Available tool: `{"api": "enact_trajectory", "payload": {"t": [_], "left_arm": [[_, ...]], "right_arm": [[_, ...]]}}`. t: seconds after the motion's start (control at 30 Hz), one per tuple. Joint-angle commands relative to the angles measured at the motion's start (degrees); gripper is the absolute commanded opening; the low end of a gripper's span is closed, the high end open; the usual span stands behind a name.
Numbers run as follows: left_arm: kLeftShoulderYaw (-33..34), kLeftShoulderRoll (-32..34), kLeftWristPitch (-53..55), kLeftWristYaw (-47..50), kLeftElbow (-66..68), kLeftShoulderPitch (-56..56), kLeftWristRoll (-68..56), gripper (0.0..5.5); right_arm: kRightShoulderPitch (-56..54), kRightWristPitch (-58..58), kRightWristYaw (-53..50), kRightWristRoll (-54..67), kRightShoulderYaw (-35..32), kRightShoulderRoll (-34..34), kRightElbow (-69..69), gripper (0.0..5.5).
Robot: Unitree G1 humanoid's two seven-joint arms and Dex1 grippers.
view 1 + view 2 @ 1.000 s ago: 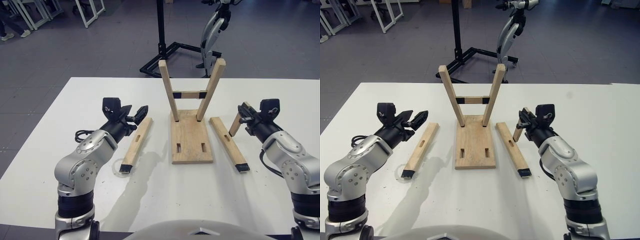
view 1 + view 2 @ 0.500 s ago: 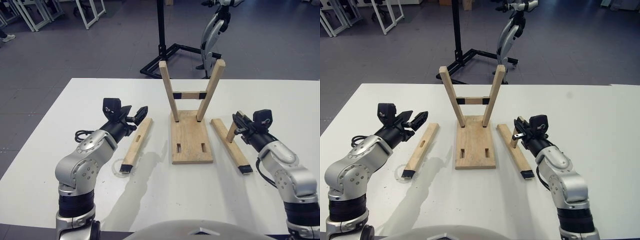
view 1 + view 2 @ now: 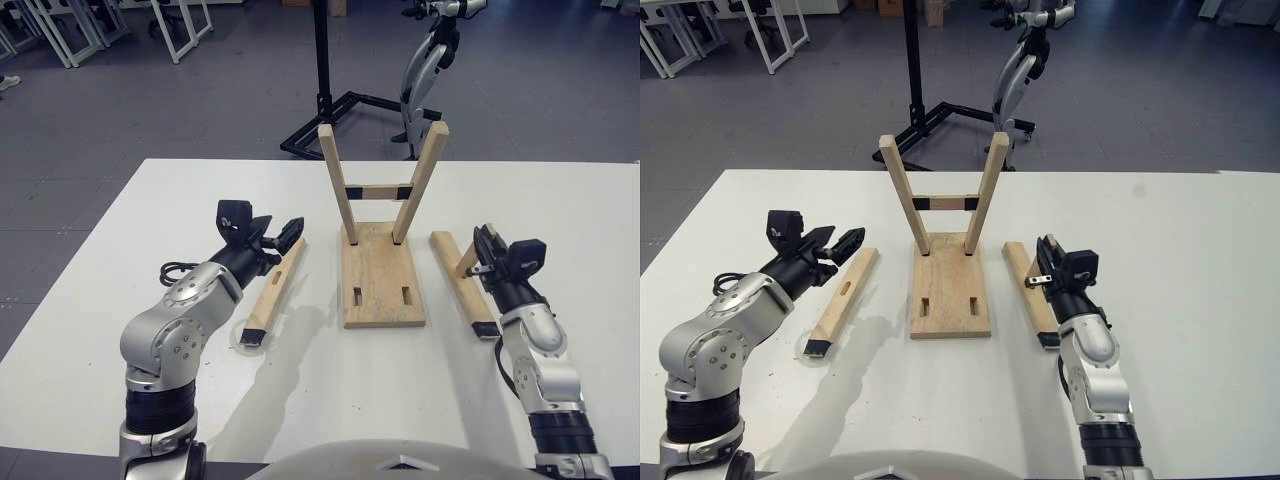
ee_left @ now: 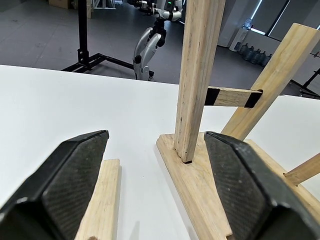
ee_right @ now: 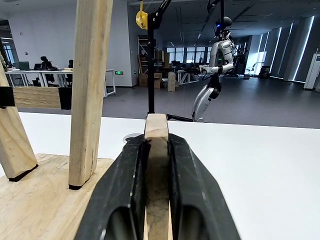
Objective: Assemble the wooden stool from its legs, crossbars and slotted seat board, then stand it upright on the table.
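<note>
Inward and lower since a second ago, my right gripper pinches the short pale square-cut wooden crossbar flat between both pads. I hold it tilted over the slotted right-hand wooden leg, its lower end already in that leg's slot. My left gripper hovers with jaws spread at the far end of the slotted left-hand wooden leg, ready to grasp it. Between them lies the flat rectangular wooden seat board, two slots near me unfilled, with two black-footed upright legs leaning apart at its far end. All lies on the smooth white table; the wood looks bare and matt.
</note>
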Motion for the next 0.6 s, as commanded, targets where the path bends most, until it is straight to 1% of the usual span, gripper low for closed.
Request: {"api": "enact_trajectory", "payload": {"t": [0.03, 0.13, 0.17, 0.23, 0.37, 0.6], "left_arm": [[-0.59, -0.97, 0.88, -0.06, -0.16, -0.53, 0.94, 3.56], [-0.47, -1.45, 0.84, -0.08, -0.21, -0.45, 1.33, 3.56], [-0.39, -1.57, 0.91, -0.05, -0.3, -0.4, 1.4, 3.56], [-0.35, -1.69, 0.96, -0.06, -0.4, -0.16, 1.57, 3.56], [-0.3, -2.04, 0.93, 0.02, -0.25, -0.22, 1.87, 3.56], [-0.17, -3.18, 0.61, 0.44, -0.55, -0.06, 2.57, 3.56]], "right_arm": [[-3.98, 8.42, -4.72, -1.75, -2.06, 1.09, 0.25, 0.41], [-4.03, 9.94, -5.21, -2.61, -2.24, 1.98, -0.68, 0.41], [-3.82, 10.14, -5.09, -2.86, -2.21, 2.08, -0.95, 0.81], [-3.7, 10.8, -4.8, -3.19, -2.24, 2.31, -1.75, 1.15], [-5.89, 15.46, -6.07, -3.51, -3.47, 2.37, -4.31, 2.04], [-17.66, 31.3, -10.54, -2.4, -7.64, 1.18, -15.29, 2.04]]}}
